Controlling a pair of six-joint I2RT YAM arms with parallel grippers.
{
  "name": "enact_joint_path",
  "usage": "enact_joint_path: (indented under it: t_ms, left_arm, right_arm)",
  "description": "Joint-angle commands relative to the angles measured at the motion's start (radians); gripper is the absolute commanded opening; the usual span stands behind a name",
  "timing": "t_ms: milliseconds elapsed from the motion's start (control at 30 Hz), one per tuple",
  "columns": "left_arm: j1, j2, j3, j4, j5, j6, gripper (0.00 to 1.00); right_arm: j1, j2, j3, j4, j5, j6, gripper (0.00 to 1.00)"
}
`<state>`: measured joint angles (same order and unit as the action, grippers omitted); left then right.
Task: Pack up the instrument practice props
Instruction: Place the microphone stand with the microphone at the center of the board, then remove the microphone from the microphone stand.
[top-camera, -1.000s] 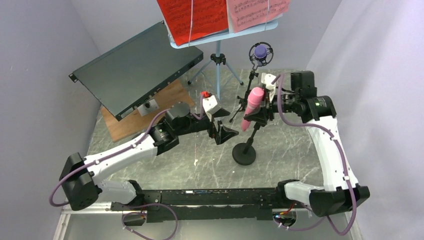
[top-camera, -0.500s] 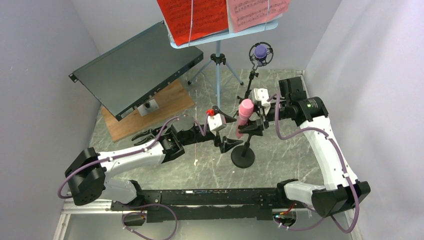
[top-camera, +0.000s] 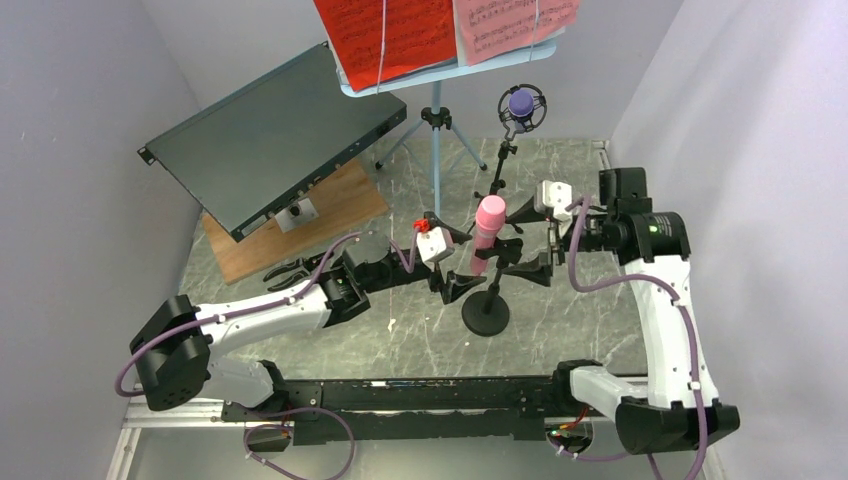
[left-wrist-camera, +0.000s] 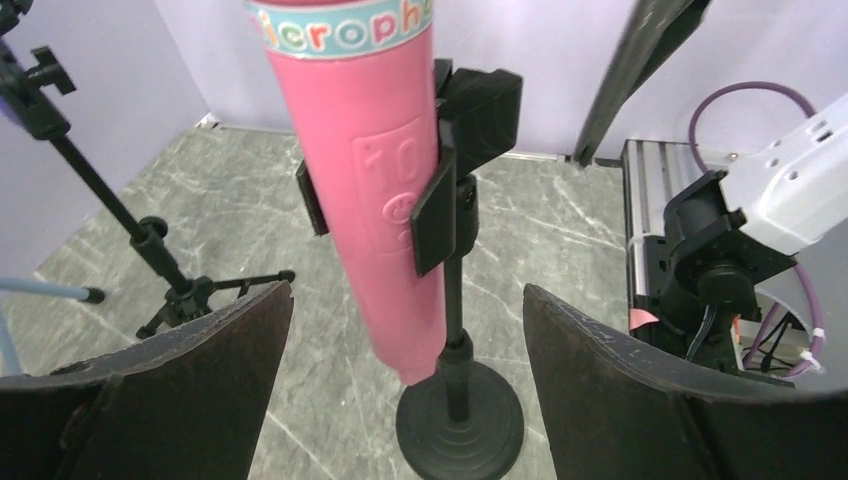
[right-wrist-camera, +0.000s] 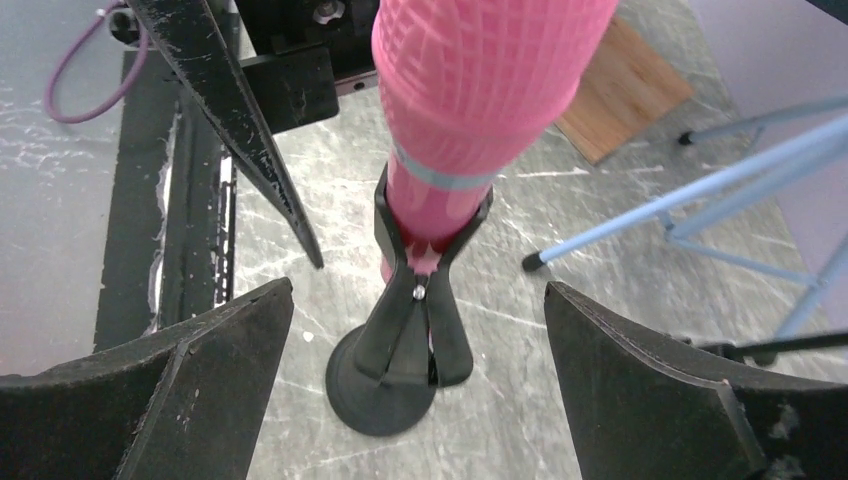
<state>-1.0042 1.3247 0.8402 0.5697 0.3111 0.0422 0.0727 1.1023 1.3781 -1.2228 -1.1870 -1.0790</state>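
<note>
Left fingers and right fingers gape empty either side of pink mic: grip body squarely, brace stand, lift straight.

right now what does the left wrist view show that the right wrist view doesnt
Only left wrist: the lettered band on the pink microphone and a white arm off to the side. Only right wrist: the wooden board and the microphone's textured head. Both: the microphone clipped in its round-based stand on the grey table.
</note>
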Motion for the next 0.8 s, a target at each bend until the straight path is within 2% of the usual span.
enact_joint_path:
  t_ms: [0,133,200,300,433,633,767]
  left_arm:
    - [-0.005,-0.051,0.042,-0.004,-0.073,0.012,0.92]
    - [-0.005,-0.078,0.055,-0.016,-0.08,-0.011,0.95]
    - [-0.006,-0.087,0.074,-0.046,-0.08,-0.022,0.99]
    - [-0.005,-0.103,0.09,-0.058,-0.074,-0.036,0.99]
    - [-0.005,-0.127,0.079,-0.03,-0.064,-0.097,1.0]
    - [-0.005,-0.145,0.118,-0.094,-0.095,-0.116,0.99]
    - [-0.006,-0.161,0.155,-0.169,-0.14,-0.145,1.0]
  right_arm:
    - [-0.067,-0.063,-0.001,-0.094,-0.014,-0.065,0.99]
    - [-0.13,-0.106,-0.075,-0.075,-0.015,-0.053,0.99]
    - [-0.145,-0.121,-0.108,-0.062,-0.021,-0.065,0.99]
    - [-0.161,-0.136,-0.156,-0.051,-0.066,-0.107,0.99]
    - [-0.177,-0.142,-0.187,-0.115,-0.147,-0.246,0.99]
    - [-0.207,-0.172,-0.253,-0.075,-0.17,-0.239,0.99]
    - [-0.235,-0.169,-0.254,-0.139,-0.186,-0.298,0.99]
